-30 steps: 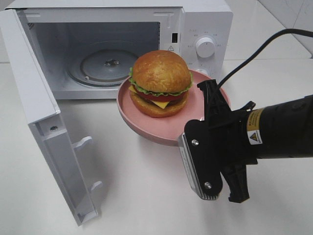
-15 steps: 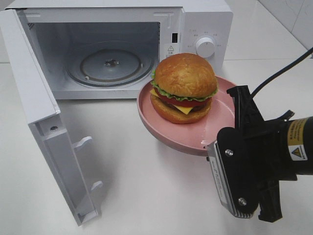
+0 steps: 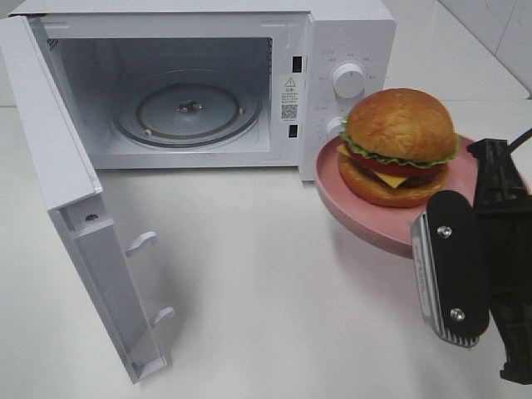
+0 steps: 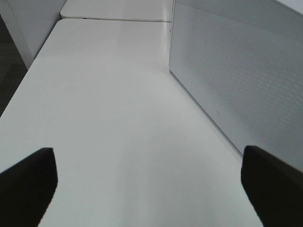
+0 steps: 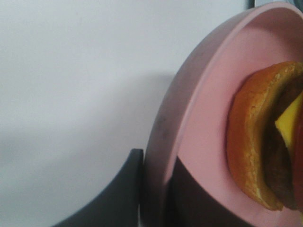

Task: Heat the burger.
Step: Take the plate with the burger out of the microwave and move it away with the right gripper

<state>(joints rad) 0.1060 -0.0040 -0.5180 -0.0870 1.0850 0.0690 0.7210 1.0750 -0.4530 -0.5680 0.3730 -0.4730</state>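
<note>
Carry the plated burger level away from the open oven.
At nine o'clock the white microwave (image 3: 199, 83) gapes; your left gripper (image 4: 147, 179) idles wide open. At three o'clock the right gripper (image 5: 154, 189) pinches the round pink plate (image 3: 374, 220) bearing the glossy golden-bunned burger (image 3: 399, 145); clear the door frame.

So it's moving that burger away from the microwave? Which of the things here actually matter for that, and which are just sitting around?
Part of the job:
- burger
- pink plate carrying it, pinched at the rim by the right gripper
- microwave, door open, glass turntable bare

Just there:
- white table
- left gripper, open, holding nothing
</note>
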